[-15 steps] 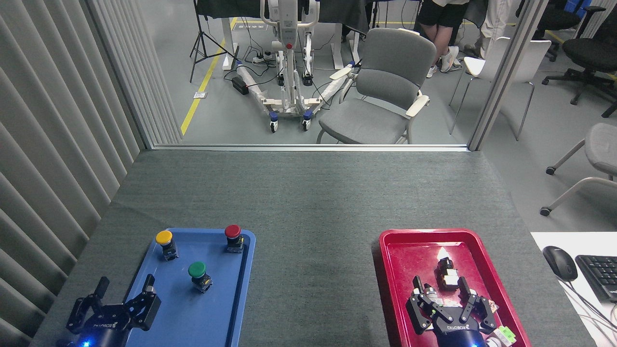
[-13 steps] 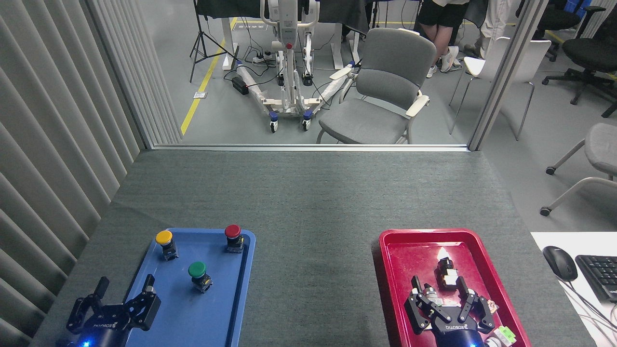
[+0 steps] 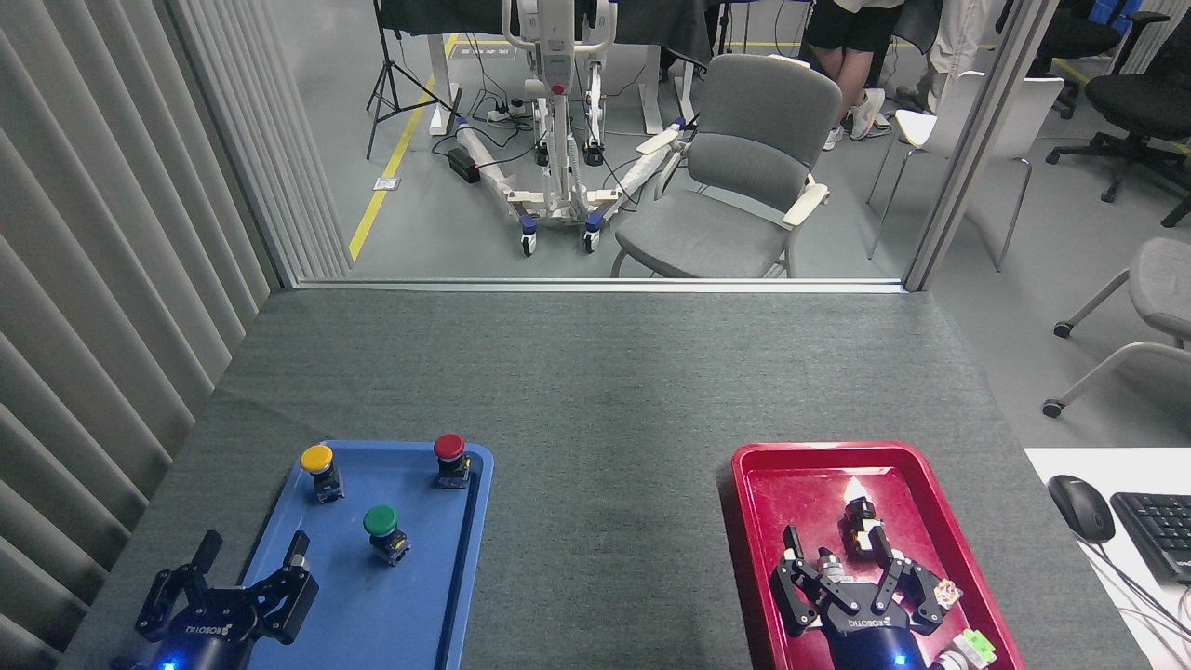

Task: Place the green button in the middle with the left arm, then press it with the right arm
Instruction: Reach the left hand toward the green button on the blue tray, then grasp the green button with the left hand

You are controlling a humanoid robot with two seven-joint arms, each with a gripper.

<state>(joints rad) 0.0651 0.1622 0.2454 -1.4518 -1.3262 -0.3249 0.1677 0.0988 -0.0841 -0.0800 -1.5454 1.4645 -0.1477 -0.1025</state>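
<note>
A: Three push-buttons on the blue tray (image 3: 465,549), none picked yet. Green button (image 3: 382,530) sits mid-tray, upright, nearer the tray's right rim than its left; yellow button (image 3: 318,469) at the far-left corner, red button (image 3: 450,458) at the far-right corner.

B: Step?

A: Step one, approach only. Left gripper (image 3: 249,579) is at the tray's near-left corner, fingers spread, holding nothing, near the green button but apart from it. Middle of the tabletop (image 3: 605,484) between the two trays is bare felt.

B: Right side?

A: Right gripper (image 3: 851,577) hovers over the red tray (image 3: 744,521), fingers spread, empty, close to the small parts (image 3: 863,523) lying there; can't tell if it touches them.

B: Next move?

A: My call: left gripper reaches forward and right, drops around the black body under the green cap, avoids clipping the other two, lifts over the tray's right rim, sets it upright on the felt. Right arm presses after.

B: Change from the earlier frames?

A: Small. Left gripper has crept a bit right, toward the green button. Right gripper has shifted left and rotated slightly over the red tray. Buttons and trays unmoved.
</note>
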